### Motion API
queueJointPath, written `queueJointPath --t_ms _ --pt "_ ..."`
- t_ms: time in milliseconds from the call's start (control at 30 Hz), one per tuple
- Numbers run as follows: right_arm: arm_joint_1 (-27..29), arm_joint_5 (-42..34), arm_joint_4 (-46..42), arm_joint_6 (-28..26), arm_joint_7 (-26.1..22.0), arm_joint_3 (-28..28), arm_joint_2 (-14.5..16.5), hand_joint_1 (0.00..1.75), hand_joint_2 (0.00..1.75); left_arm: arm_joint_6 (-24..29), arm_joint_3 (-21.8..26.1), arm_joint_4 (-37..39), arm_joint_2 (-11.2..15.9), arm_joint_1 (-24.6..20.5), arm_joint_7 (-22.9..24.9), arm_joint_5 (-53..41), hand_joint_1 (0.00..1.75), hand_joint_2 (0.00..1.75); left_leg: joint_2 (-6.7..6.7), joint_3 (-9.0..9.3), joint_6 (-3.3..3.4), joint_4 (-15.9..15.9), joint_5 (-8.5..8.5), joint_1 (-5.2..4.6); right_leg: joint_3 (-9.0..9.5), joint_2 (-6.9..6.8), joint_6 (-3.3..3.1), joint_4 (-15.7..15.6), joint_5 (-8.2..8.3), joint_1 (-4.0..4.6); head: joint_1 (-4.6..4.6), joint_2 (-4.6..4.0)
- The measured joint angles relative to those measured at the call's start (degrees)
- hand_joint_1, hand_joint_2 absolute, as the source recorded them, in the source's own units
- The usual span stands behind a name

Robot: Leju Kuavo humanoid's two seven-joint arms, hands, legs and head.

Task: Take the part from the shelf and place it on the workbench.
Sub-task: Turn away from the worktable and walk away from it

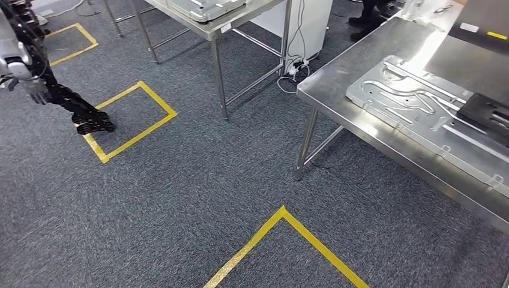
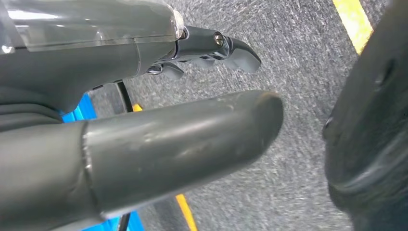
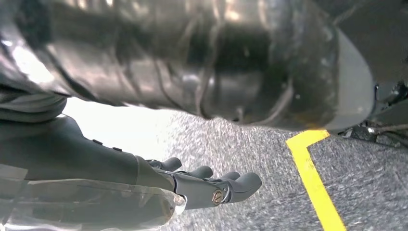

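1. The head view looks down on grey carpet (image 1: 180, 198) marked with yellow tape lines (image 1: 129, 123).
2. On the right stands a steel table (image 1: 360, 66). A flat silver metal part (image 1: 414, 105) with raised curved channels lies on its top, near the front edge, next to a dark block (image 1: 486, 111).
3. A second steel table (image 1: 240, 24) stands further back, carrying a flat grey tray-like piece (image 1: 204, 7).
4. The left hand (image 2: 159, 96) hangs over the carpet. Its thick grey thumb and darker fingers (image 2: 231, 48) are stretched out and apart, holding nothing.
5. The right hand (image 3: 159, 183) also hangs above the carpet beside a yellow line (image 3: 312, 178). Its dark fingers (image 3: 240, 185) are extended side by side, with nothing in them.
6. Another robot's dark legs (image 1: 78, 111) stand at the far left.
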Motion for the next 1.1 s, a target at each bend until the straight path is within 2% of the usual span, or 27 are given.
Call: queueJointPath --t_ms 33,67,100,133,200,233,267,333,367,400,467,500,533,567,600,633,700,733,767,833,867,933,967,1000,1033,1067,1100 --pt "0.03 0.0 0.0 0.01 0.0 0.0 0.01 0.0 0.0 0.0 -0.02 0.0 0.0 -0.02 0.0 0.0 0.0 0.0 0.17 -1.31 -0.1 2.69 -0.79 0.02 0.02 -0.85 -0.06 0.01 -0.1 0.1 0.0 0.0" --pt "0.03 0.0 0.0 0.01 0.0 0.0 0.01 0.0 0.0 0.0 -0.03 0.0 -0.01 -0.01 0.0 0.0 0.0 0.0 0.28 -1.59 -0.11 3.32 -0.42 0.02 0.09 -1.66 -0.07 0.02 -0.21 0.18 0.0 0.0" --pt "0.0 0.0 0.0 0.01 0.0 0.0 0.01 0.0 0.0 0.0 -0.04 0.0 0.0 0.05 0.0 0.0 0.0 0.0 0.47 -0.62 0.0 1.5 1.03 0.02 0.22 -2.38 -0.04 0.03 -0.33 0.24 0.0 0.0" --pt "-0.04 0.0 0.0 0.01 0.0 0.0 0.01 0.0 0.0 0.0 -0.04 0.0 0.01 0.13 0.0 0.0 0.0 0.0 1.08 1.38 0.24 -2.27 3.1 -0.04 0.46 -3.05 0.04 0.03 -0.47 0.29 0.0 0.0" --pt "-0.09 0.0 0.0 0.01 0.0 0.0 0.01 0.0 0.0 0.01 -0.05 -0.01 0.02 0.17 0.0 0.0 0.0 0.0 3.33 5.32 1.01 -9.99 5.9 -0.47 0.92 -4.26 0.39 0.01 -0.79 0.47 0.01 0.0" --pt "-0.13 0.0 0.0 0.02 0.0 0.0 0.01 0.0 0.0 0.01 -0.06 0.0 0.02 0.15 0.0 0.0 0.0 0.0 4.06 6.27 1.4 -12.06 6.39 -0.72 1.1 -4.8 0.66 0.0 -0.91 0.55 0.02 0.0" --pt "-0.21 0.0 0.0 0.04 0.0 0.0 0.02 0.0 0.0 0.02 -0.06 0.0 0.03 0.16 0.0 0.0 0.0 0.0 4.22 6.41 1.72 -12.69 6.31 -0.94 1.22 -5.32 0.95 -0.05 -0.96 0.62 0.03 0.0" --pt "-0.51 0.0 -0.01 0.09 -0.01 0.0 0.03 0.0 0.0 0.02 -0.05 0.0 0.04 0.36 0.01 0.0 0.0 0.0 2.94 6.34 2.33 -13.05 6.71 -0.85 1.54 -5.85 1.65 -0.16 -1.08 0.58 0.03 0.0" --pt "-0.61 0.0 -0.01 0.11 -0.01 0.0 0.03 0.0 0.0 0.02 -0.05 0.0 0.04 0.41 0.01 0.0 0.0 0.0 2.35 6.52 2.69 -13.44 7.01 -0.65 1.52 -4.86 2.0 0.22 -1.49 0.51 0.04 0.0" --pt "-0.61 0.0 -0.02 0.11 -0.01 0.0 0.03 0.0 0.0 0.02 -0.05 0.0 0.04 0.37 0.01 0.0 0.0 0.0 1.76 6.71 3.04 -13.86 7.34 -0.45 1.04 -3.28 2.29 1.48 -2.48 0.43 0.05 0.0" --pt "-0.44 0.0 -0.02 0.1 0.01 0.0 0.02 0.0 0.0 0.01 -0.07 0.0 0.02 0.17 0.0 0.0 0.0 0.0 0.64 6.78 3.45 -14.24 7.73 -0.31 -1.81 0.16 2.63 7.46 -5.97 0.3 0.09 0.0" --pt "-0.35 0.0 -0.01 0.1 0.01 0.0 0.01 0.0 0.0 0.01 -0.08 0.0 0.02 0.11 0.0 0.0 0.0 0.0 -0.01 6.65 3.52 -14.21 7.77 -0.35 -3.83 0.83 2.69 11.43 -7.71 0.28 0.08 0.0" --pt "-0.3 0.02 -0.01 0.09 0.02 0.0 0.02 0.0 0.0 0.0 -0.08 0.0 0.02 0.1 0.0 -0.04 0.0 0.0 -0.76 6.57 3.53 -14.14 7.78 -0.38 -5.48 1.03 2.75 14.53 -8.59 0.27 0.08 0.0" --pt "-0.26 0.11 0.0 0.15 0.02 0.0 0.02 0.0 0.0 0.0 -0.11 0.0 0.02 0.11 -0.01 -0.27 0.0 0.0 -1.56 6.55 3.52 -14.03 7.77 -0.4 -6.33 1.1 2.78 15.87 -8.33 0.26 0.07 0.0" --pt "-0.22 0.25 0.0 0.26 0.0 0.01 0.02 0.0 0.0 0.01 -0.2 0.0 0.02 0.12 -0.03 -0.67 0.0 0.0 -2.41 6.56 3.48 -13.88 7.73 -0.4 -6.08 1.21 2.76 14.92 -6.86 0.23 0.07 0.0" --pt "-0.19 0.41 0.0 0.38 -0.03 0.01 0.03 0.0 0.0 0.02 -0.38 0.0 -0.01 0.11 -0.05 -1.17 0.0 0.0 -3.26 6.59 3.39 -13.68 7.65 -0.39 -4.78 1.61 2.68 11.79 -4.55 0.17 0.07 0.0" --pt "-0.06 0.65 0.03 0.57 -0.09 0.02 0.02 0.0 0.0 0.05 -0.97 0.0 -0.16 0.02 -0.05 -2.11 0.0 0.0 -4.79 6.36 3.03 -13.09 7.4 -0.44 -1.7 4.52 2.36 4.29 -0.93 -0.08 0.07 0.0" --pt "-0.02 0.71 0.06 0.6 -0.14 0.02 0.04 0.0 0.0 0.08 -1.27 0.0 -0.26 -0.05 0.0 -2.36 0.0 0.0 -5.45 6.06 2.73 -12.83 7.33 -0.43 -0.8 5.81 2.19 1.92 -0.16 -0.13 0.08 0.0" --pt "-0.03 0.75 0.08 0.61 -0.19 0.02 0.07 0.0 0.0 0.09 -1.5 0.0 -0.33 -0.06 0.08 -2.51 0.0 0.0 -6.08 5.74 2.38 -12.69 7.33 -0.41 -0.5 6.7 2.0 0.95 -0.12 -0.11 0.07 0.0" --pt "-0.18 0.84 0.09 0.61 -0.26 0.02 0.17 0.0 0.0 0.11 -1.78 0.0 -0.46 0.04 0.23 -2.69 0.0 0.0 -7.28 5.3 1.62 -12.73 7.48 -0.27 -0.39 5.72 1.49 0.67 -0.09 -0.06 0.08 0.0" --pt "-0.22 0.89 0.09 0.6 -0.25 0.02 0.21 0.0 0.0 0.11 -1.88 0.0 -0.54 0.14 0.27 -2.79 0.0 0.0 -6.72 5.12 1.34 -12.4 7.28 -0.29 -0.18 4.93 1.05 0.38 0.01 -0.13 0.06 0.0" --pt "-0.14 0.97 0.09 0.57 -0.26 0.02 0.27 0.0 0.0 0.11 -2.11 0.0 -0.65 0.09 0.31 -3.02 0.0 0.0 -3.57 3.47 0.88 -8.89 5.12 -0.34 0.21 3.06 0.15 -0.24 0.19 -0.34 -0.08 0.0" --pt "-0.05 1.01 0.09 0.57 -0.26 0.02 0.3 0.0 0.0 0.11 -2.28 0.0 -0.69 -0.01 0.32 -3.17 0.0 0.0 -1.6 1.8 0.66 -5.46 3.27 -0.32 0.3 2.12 -0.12 -0.33 0.14 -0.2 -0.15 0.0" --pt "0.03 1.05 0.1 0.57 -0.27 0.02 0.34 0.0 0.0 0.11 -2.48 0.0 -0.7 -0.12 0.32 -3.32 0.0 0.0 -0.55 -0.14 0.39 -1.53 1.4 -0.23 0.28 1.18 -0.25 -0.32 0.06 -0.1 -0.2 0.0" --pt "0.06 1.09 0.1 0.57 -0.26 0.02 0.38 0.0 0.0 0.11 -2.69 0.0 -0.71 -0.18 0.31 -3.45 0.0 0.0 -0.07 -1.78 0.16 1.8 0.17 -0.13 0.28 0.28 -0.25 -0.3 -0.03 -0.03 -0.2 0.0" --pt "0.07 1.12 0.11 0.57 -0.26 0.02 0.4 0.0 0.0 0.11 -2.88 0.0 -0.73 -0.2 0.29 -3.54 0.0 0.0 0.15 -2.56 0.0 3.49 -0.04 -0.05 0.33 -0.63 -0.22 -0.3 -0.15 0.01 -0.2 0.0" --pt "0.04 1.14 0.11 0.57 -0.26 0.02 0.42 0.0 0.0 0.1 -3.01 0.0 -0.74 -0.15 0.27 -3.56 0.0 0.0 0.36 -2.11 -0.07 2.83 0.89 0.02 0.45 -1.45 -0.15 -0.29 -0.29 0.03 -0.2 0.0"
